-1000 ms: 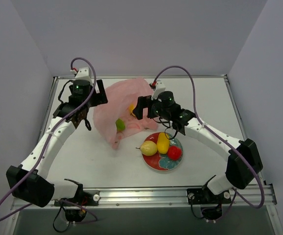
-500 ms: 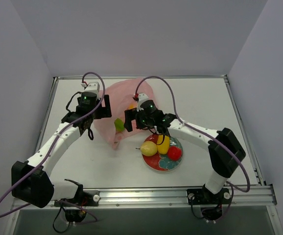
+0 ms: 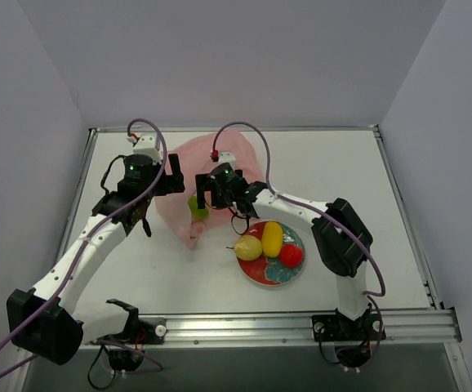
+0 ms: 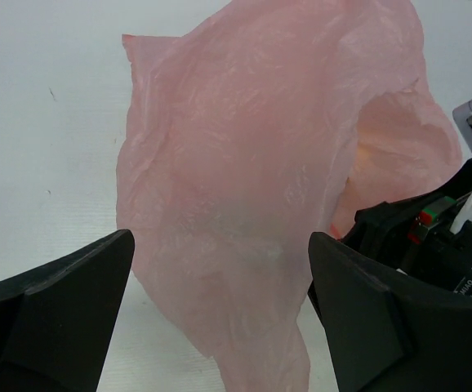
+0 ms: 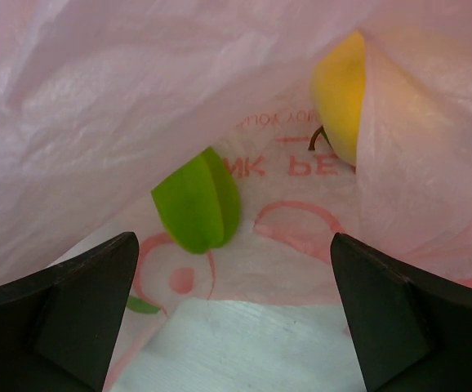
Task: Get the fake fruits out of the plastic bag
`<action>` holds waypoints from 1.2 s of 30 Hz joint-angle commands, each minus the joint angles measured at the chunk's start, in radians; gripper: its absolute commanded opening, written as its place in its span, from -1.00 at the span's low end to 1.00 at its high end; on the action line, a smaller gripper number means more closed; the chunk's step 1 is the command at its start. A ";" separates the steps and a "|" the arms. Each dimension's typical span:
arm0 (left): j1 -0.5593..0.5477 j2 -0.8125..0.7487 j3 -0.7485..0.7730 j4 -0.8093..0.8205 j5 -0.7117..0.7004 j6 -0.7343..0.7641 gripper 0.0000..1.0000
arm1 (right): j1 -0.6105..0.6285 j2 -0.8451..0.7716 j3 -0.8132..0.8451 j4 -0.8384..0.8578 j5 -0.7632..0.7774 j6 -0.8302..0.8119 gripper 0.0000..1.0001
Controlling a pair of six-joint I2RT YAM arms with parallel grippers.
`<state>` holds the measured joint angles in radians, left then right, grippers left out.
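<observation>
Right gripper (image 5: 234,245): jaws spread wide, empty, now closer to plastic bag's opening. Green fruit (image 5: 197,211) just ahead, yellow-orange fruit (image 5: 340,94) ahead-right. Left gripper (image 4: 220,245): spread wide, above bag.

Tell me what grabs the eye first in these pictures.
A crinkled pink plastic bag dominates the middle of the scene. Inside its mouth, right in front of the open right gripper, sit a green fruit and a yellow-orange fruit. Beside the bag, a patterned plate holds a yellow pear, a lemon and a red fruit.
</observation>
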<state>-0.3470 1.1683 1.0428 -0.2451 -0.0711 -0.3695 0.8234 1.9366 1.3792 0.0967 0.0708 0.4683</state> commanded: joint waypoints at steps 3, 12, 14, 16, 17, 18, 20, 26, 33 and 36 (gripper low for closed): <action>-0.004 -0.010 0.025 0.015 -0.002 0.014 0.73 | 0.002 0.062 0.129 -0.041 0.104 0.114 1.00; -0.003 -0.019 0.030 0.006 -0.015 0.014 0.73 | 0.006 0.145 0.202 -0.072 0.092 0.194 1.00; -0.004 -0.022 0.031 0.004 -0.013 0.014 0.73 | 0.010 0.150 0.199 -0.072 0.098 0.211 1.00; -0.004 -0.024 0.030 0.003 -0.015 0.012 0.73 | 0.011 0.154 0.193 -0.072 0.122 0.220 1.00; -0.004 -0.027 0.029 0.004 -0.012 0.012 0.73 | 0.010 0.156 0.192 -0.072 0.130 0.236 1.00; -0.004 -0.029 0.029 0.003 -0.013 0.012 0.73 | 0.010 0.157 0.187 -0.072 0.145 0.246 1.00; -0.004 -0.030 0.029 0.001 -0.010 0.012 0.73 | 0.010 0.160 0.178 -0.074 0.164 0.277 1.00; -0.004 -0.032 0.028 -0.002 -0.012 0.012 0.74 | 0.010 0.170 0.170 -0.083 0.248 0.348 1.00; -0.006 -0.032 0.028 0.000 -0.009 0.012 0.74 | 0.005 0.197 0.190 -0.088 0.285 0.392 1.00; -0.006 -0.032 0.028 -0.002 -0.010 0.012 0.74 | 0.003 0.203 0.199 -0.088 0.285 0.392 1.00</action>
<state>-0.3470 1.1694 1.0428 -0.2493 -0.0757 -0.3695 0.8265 2.1208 1.5448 0.0330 0.3008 0.8318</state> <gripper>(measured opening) 0.869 0.999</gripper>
